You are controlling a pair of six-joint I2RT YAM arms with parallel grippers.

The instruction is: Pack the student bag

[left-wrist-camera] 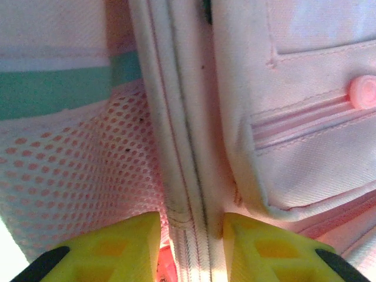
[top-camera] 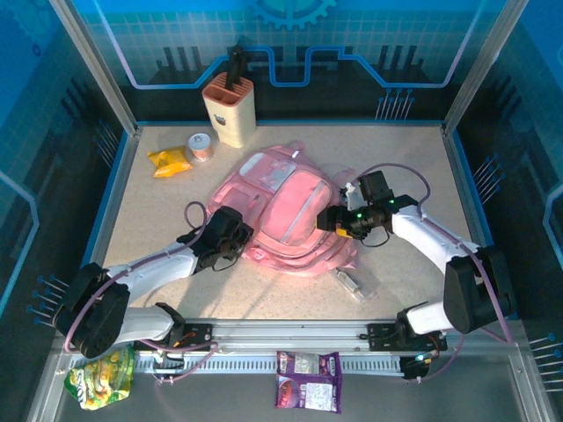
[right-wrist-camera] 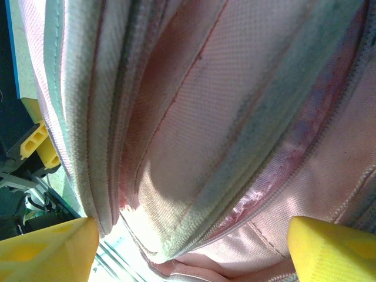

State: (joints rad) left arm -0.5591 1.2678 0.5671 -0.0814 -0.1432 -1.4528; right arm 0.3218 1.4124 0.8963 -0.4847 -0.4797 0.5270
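Soft pink woven student bag (top-camera: 286, 207) w/ mesh pocket (left-wrist-camera: 76, 188), pale zip trim (left-wrist-camera: 176, 147)

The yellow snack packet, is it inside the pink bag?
No, the yellow packet lies on the table, apart from the bag.

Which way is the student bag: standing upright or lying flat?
Lying flat. In the top view the student bag is spread on the table, front pockets facing up.
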